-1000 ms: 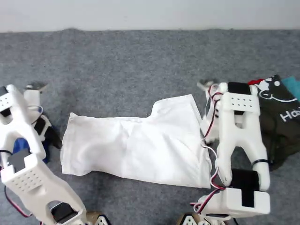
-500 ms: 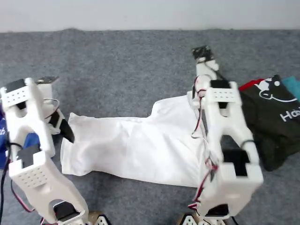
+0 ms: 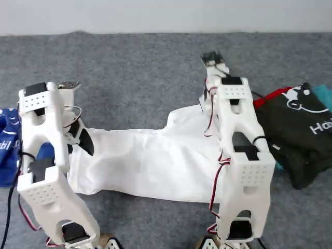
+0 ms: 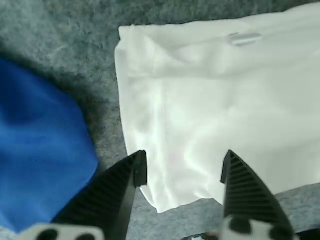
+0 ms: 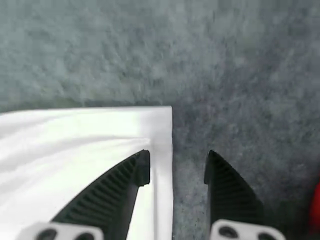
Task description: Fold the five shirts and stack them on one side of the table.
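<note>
Ideally, the white shirt, spread flat on the table, should be pinched at both ends together. The left gripper and right gripper are held agape over its edges, nothing grasped.

The blue shirt is partly cut off.

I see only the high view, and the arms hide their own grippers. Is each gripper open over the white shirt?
Observer: The left gripper is open, above a corner of the white shirt.
Operator: And the right one?
Observer: The right gripper is open too. It straddles the shirt's edge at another corner, half over bare table.
Operator: Does the blue shirt touch the white one?
Observer: No, the left wrist view shows a strip of table between them.
</note>
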You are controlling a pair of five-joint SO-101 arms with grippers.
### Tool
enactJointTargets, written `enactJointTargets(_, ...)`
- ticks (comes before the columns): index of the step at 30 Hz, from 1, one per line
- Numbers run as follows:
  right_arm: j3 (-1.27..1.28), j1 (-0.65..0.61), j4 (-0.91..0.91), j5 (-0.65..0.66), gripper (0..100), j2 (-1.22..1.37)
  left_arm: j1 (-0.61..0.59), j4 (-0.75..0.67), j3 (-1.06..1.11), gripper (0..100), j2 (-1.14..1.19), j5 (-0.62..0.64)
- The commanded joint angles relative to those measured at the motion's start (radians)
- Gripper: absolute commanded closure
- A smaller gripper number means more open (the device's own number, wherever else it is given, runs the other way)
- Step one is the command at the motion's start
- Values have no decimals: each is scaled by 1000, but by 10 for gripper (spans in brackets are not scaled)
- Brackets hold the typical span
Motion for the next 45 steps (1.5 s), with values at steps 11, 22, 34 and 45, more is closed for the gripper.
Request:
enactJointTargets(11, -129, -88, -61, -9, 809, 120, 12, 26, -2, 750, -8, 17)
enactJointTargets(22, -203, -85, -47, -3, 975, 185, 12, 26, -2, 750, -6, 17)
enactJointTargets(34, -322, -85, 186, 0, 990, 183, 11, 26, -1, 750, -6, 17)
enactJointTargets(45, -597, -88, 595, 0, 990, 183, 8, 26, 51, 750, -6, 12)
